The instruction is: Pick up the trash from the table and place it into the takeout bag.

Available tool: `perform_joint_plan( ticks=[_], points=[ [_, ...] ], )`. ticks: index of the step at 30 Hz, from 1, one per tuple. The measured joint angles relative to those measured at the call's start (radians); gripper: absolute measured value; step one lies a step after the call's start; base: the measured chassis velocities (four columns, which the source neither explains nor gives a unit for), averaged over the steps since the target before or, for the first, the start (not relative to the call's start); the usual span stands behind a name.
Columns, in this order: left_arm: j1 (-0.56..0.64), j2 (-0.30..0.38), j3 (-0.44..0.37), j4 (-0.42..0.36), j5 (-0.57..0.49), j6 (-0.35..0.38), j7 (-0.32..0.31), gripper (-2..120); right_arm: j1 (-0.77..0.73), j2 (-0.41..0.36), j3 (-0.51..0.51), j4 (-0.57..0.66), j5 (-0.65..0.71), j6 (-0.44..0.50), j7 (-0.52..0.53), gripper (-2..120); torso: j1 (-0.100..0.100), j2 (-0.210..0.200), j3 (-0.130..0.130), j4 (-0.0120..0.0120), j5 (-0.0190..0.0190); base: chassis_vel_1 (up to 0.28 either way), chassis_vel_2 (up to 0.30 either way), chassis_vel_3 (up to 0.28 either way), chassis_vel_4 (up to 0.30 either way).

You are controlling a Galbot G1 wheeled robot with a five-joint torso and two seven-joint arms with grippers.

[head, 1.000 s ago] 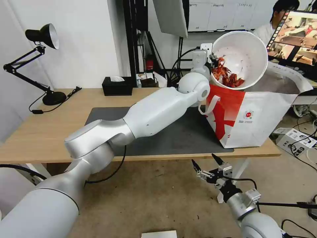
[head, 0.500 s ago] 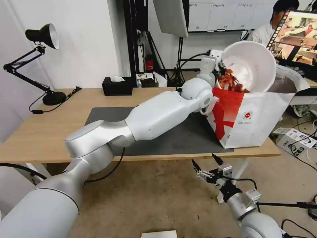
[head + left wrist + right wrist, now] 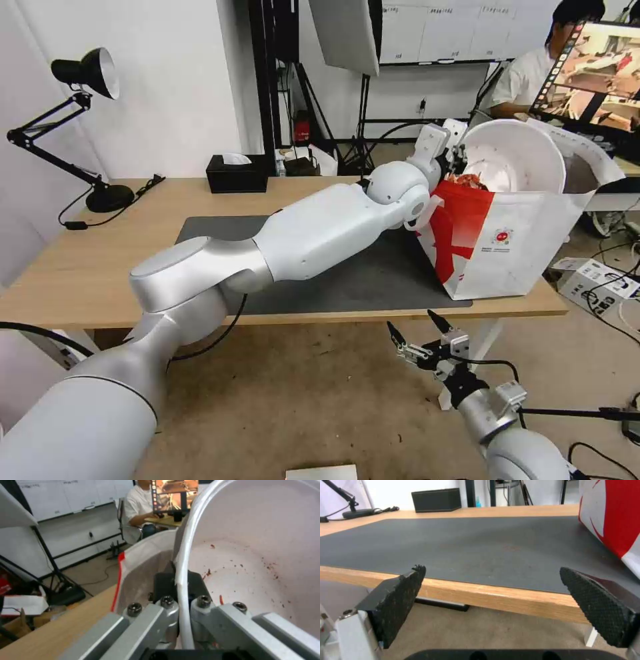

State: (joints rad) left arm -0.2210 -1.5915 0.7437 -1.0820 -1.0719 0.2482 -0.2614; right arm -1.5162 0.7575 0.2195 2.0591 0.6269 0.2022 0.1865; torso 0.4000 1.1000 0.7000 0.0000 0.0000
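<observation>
The takeout bag (image 3: 513, 240) mouth is blocked by the tilted white bowl (image 3: 517, 157) and the left tool (image 3: 457, 150) — the dark mat (image 3: 470, 545) before the right tool (image 3: 420, 333) lies free.

Left arm: glossy white shells with a silver-grey elbow segment and a round white wrist joint; its tool (image 3: 181, 605) has grey metal links fastened by dark hex-socket screws. Right arm: silver-grey forearm with black cable, ending in a tool (image 3: 419, 333) whose two black pads (image 3: 400, 600) are cross-hatched and wedge-shaped.
</observation>
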Motion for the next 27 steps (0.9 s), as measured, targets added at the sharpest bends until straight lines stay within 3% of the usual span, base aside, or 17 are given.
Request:
perform_joint_plan(
  ticks=[6,7,9,12,17,23,27],
  points=[
    [-0.001,0.005,0.007,-0.006,-0.025,0.028,0.034,1,0.000,0.000,0.000,0.000,0.000,0.000,0.000,100,0.000,0.000,0.000,0.0000,0.0000,0.000,0.000,0.000,0.000],
    [-0.001,0.005,0.007,-0.010,-0.048,0.037,0.044,7,0.000,0.000,0.000,0.000,0.000,0.000,0.000,100,0.000,0.000,0.000,0.0000,0.0000,0.000,0.000,0.000,0.000],
    [-0.001,0.006,0.007,-0.011,-0.056,0.041,0.049,9,0.000,0.000,0.000,0.000,0.000,0.000,0.000,100,0.000,0.000,0.000,0.0000,0.0000,0.000,0.000,0.000,0.000],
    [-0.004,0.005,0.007,-0.015,-0.094,0.072,0.081,25,0.000,0.000,0.000,0.000,0.000,0.000,0.000,100,0.000,0.000,0.000,0.0000,0.0000,0.000,0.000,0.000,0.000],
    [-0.021,0.000,0.013,-0.004,-0.107,0.089,0.109,42,0.000,0.000,0.000,0.000,0.000,0.000,0.000,100,0.000,0.000,0.000,0.0000,0.0000,0.000,0.000,0.000,0.000],
    [-0.029,0.005,0.006,-0.001,-0.122,0.079,0.110,62,0.000,0.000,0.000,0.000,0.000,0.000,0.000,100,0.000,0.000,0.000,-0.0001,0.0000,0.000,0.000,0.000,0.000],
    [-0.026,0.039,-0.011,-0.050,-0.127,0.051,0.088,77,0.000,0.000,0.000,0.000,0.000,0.000,0.000,100,0.000,0.000,0.000,-0.0001,0.0000,0.000,0.000,0.000,0.000]
  ],
)
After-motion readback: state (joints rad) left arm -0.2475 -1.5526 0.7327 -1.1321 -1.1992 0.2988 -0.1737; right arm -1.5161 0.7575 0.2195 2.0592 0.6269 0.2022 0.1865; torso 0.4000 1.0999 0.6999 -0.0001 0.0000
